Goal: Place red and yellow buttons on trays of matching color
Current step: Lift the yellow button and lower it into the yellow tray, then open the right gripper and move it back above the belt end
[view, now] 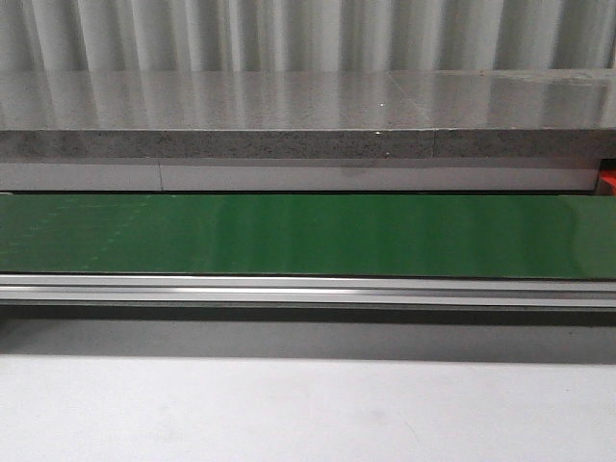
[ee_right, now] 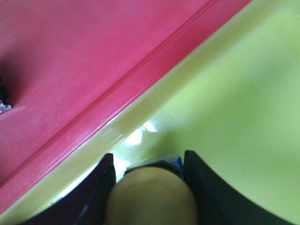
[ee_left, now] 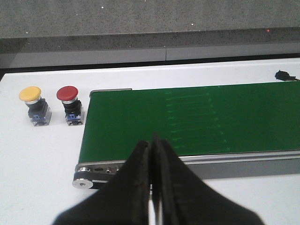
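In the right wrist view my right gripper (ee_right: 149, 153) is shut on a yellow button (ee_right: 150, 197), its fingers on either side of the button's dark body. It hangs low over the floor of the yellow tray (ee_right: 234, 93), close to the rim that meets the red tray (ee_right: 70, 56). In the left wrist view another yellow button (ee_left: 31, 94) and a red button (ee_left: 67, 93) stand side by side on the white table, beyond the belt's end. My left gripper (ee_left: 152, 140) is shut and empty, above the belt's near edge. Neither gripper shows in the front view.
A green conveyor belt (view: 308, 236) runs across the front view, with a grey ledge (view: 308, 106) behind it. The belt's end roller (ee_left: 84, 180) sits near the left fingers. A small black part (ee_left: 282, 75) lies on the table behind the belt. A dark object (ee_right: 3, 98) is on the red tray's floor.
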`<state>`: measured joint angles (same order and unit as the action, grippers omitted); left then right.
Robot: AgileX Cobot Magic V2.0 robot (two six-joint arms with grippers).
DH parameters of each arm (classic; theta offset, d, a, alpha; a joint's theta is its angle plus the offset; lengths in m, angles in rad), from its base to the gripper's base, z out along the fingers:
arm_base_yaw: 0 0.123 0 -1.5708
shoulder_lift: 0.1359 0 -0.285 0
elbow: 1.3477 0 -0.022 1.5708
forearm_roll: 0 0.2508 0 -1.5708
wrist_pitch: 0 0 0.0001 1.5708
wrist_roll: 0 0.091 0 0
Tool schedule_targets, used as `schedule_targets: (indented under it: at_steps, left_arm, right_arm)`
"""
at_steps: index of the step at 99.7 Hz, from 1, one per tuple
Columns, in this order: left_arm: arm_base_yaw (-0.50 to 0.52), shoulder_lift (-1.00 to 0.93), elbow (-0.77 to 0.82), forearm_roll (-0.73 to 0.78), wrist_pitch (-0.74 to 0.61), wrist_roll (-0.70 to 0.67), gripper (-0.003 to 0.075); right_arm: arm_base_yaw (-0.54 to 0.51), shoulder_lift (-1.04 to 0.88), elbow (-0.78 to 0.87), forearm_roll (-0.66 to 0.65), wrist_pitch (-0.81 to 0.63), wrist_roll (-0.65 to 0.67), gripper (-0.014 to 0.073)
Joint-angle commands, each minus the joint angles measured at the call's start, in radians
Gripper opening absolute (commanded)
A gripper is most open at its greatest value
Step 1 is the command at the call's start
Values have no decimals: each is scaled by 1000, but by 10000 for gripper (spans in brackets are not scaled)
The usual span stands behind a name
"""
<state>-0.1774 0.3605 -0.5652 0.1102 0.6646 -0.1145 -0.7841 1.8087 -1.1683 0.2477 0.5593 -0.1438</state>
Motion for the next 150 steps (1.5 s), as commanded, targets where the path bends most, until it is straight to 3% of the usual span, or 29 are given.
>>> schedule_targets:
  at_steps: [1, 8, 15, 32, 40, 70, 110, 125, 150]
  left_arm:
    - [-8, 7, -26, 4, -74, 1, -19]
    - [-8, 7, -26, 4, -74, 1, -19]
    - [-8, 7, -26, 4, -74, 1, -19]
    - [-8, 7, -26, 4, -74, 1, -19]
    - [-8, 7, -26, 4, -74, 1, -19]
    - [-8, 7, -26, 4, -74, 1, -19]
    - [-8, 7, -26, 4, -74, 1, -19]
    - [-8, 7, -26, 4, -74, 1, -19]
    - [-8, 7, -26, 4, -74, 1, -19]
  right_arm:
    - [-7, -37, -24, 11, -45, -1, 209]
    - [-7, -37, -24, 11, -43, -2, 216]
    - [-7, -37, -24, 11, -40, -2, 277]
    - [-7, -45, -25, 11, -26, -2, 592]
    - [-3, -61, -25, 11, -21, -2, 670]
    - [30, -267, -25, 22, -17, -2, 656]
    - [393, -618, -3, 22, 102, -94, 656]
    - [508, -731, 106, 22, 126, -107, 656]
    - [598, -923, 308, 22, 129, -125, 644]
